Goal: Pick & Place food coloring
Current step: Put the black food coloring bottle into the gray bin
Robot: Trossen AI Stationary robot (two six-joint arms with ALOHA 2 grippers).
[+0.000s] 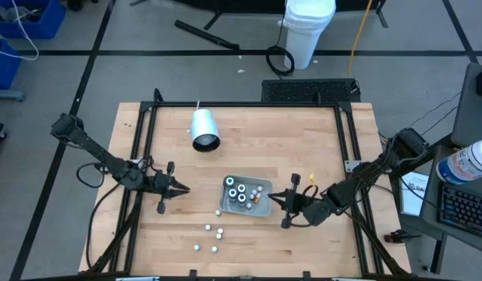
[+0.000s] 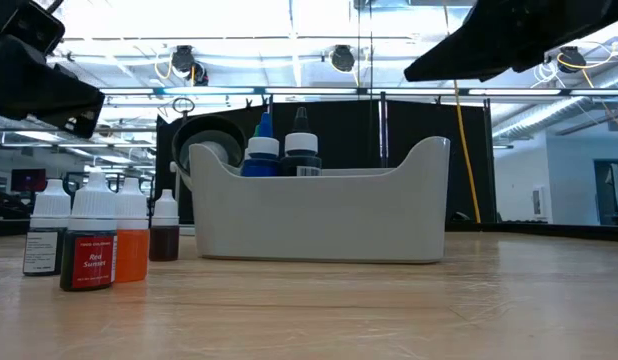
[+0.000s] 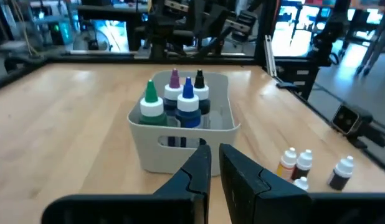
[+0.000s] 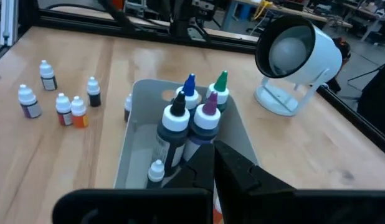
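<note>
Left claw (image 1: 181, 189) nearly clenched and empty beside the bottle tray (image 1: 225, 204), right claw (image 1: 274, 197) clenched, empty, at its opposite end

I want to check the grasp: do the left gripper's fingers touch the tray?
Apart. In the high view, bare wood shows between the left gripper and the tray.
</note>
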